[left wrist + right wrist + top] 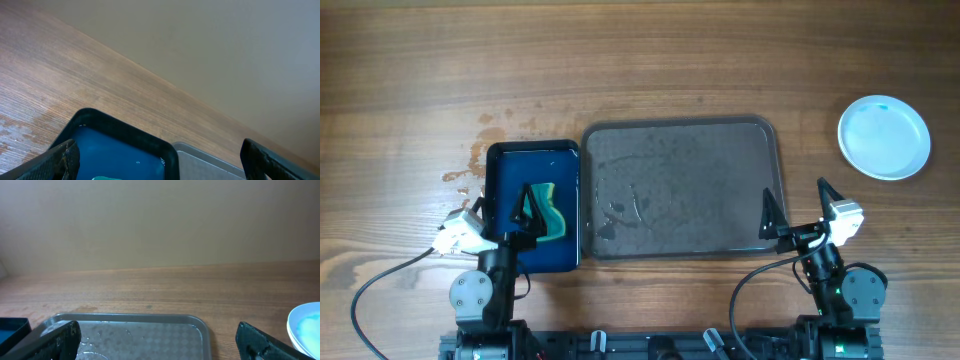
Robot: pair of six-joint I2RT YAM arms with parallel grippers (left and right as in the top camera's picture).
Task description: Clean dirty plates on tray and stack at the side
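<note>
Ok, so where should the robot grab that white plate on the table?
Probably by its rim, on the edge nearest the right gripper, coming from that side and slightly above. The plate lies flat on the table, so only the thin raised rim gives the open fingers something to pinch.

The tray (720, 180) is a large dark grey-brown rectangle with rounded corners and a raised rim. It lies flat at the middle of the counter (620, 60), its long sides running left to right. Its textured floor carries wet streaks and droplets, thickest toward the left half. The right wrist view shows its far rim and wet floor (150, 332).

The plates (884, 137) sit on the bare counter well apart from the tray, off its far right corner. They are round and white, and the upturned face is tinted pale blue. From above only one outline shows, so their number cannot be told.
</note>
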